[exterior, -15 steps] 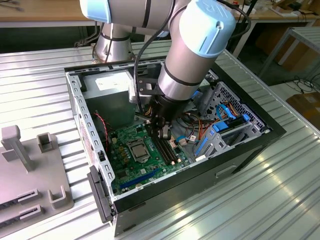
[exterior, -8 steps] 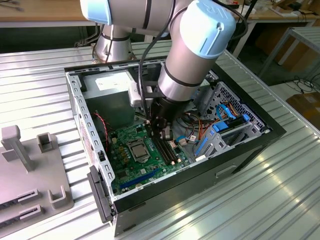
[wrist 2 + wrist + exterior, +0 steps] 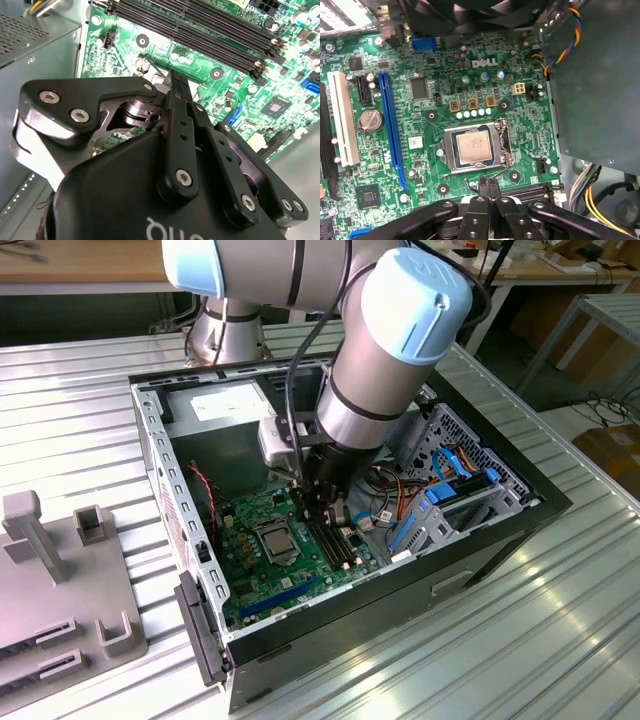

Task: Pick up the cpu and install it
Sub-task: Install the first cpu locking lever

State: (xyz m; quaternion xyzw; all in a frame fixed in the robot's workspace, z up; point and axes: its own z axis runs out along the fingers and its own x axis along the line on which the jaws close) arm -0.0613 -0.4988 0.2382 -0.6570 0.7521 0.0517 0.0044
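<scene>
- Cpu (image 3: 473, 149) sits flat in the socket (image 3: 475, 148) on the board (image 3: 420, 165); pale metal face up, framed by the socket's silver frame. Same chip in the exterior view (image 3: 276, 537), mid-board.
- Gripper (image 3: 488, 183) in the first wrist view: fingertips pressed together, no gap, nothing between them. Second wrist view (image 3: 174, 80) agrees: fingers meet at the tip, empty.
- Key relation: the tips are just beside the socket, off the edge nearest the RAM slots (image 3: 530, 191), near the lever (image 3: 506, 167) wire. Not over the chip, not touching it as far as I can tell.
- In the exterior view the gripper (image 3: 322, 508) hangs low over the board, to the exterior view's right of the socket, between it and the slots.
- Cpu is square, so no long axis to speak of; its edges run parallel w/ the socket frame.
- Judgement: chip looks already seated in the socket; whether the frame is latched down I can't tell.
- Room: board around the socket is low parts only, caps (image 3: 470, 104) on the far side. Tight spots are the PSU box (image 3: 595, 95) wall and the wires (image 3: 560, 45) along one side of the board.
- Case (image 3: 150, 450) wall is well apart from the gripper; drive cage (image 3: 465, 490) and blue cables (image 3: 450, 465) lie on the exterior view's right, near the arm (image 3: 385, 350).
</scene>
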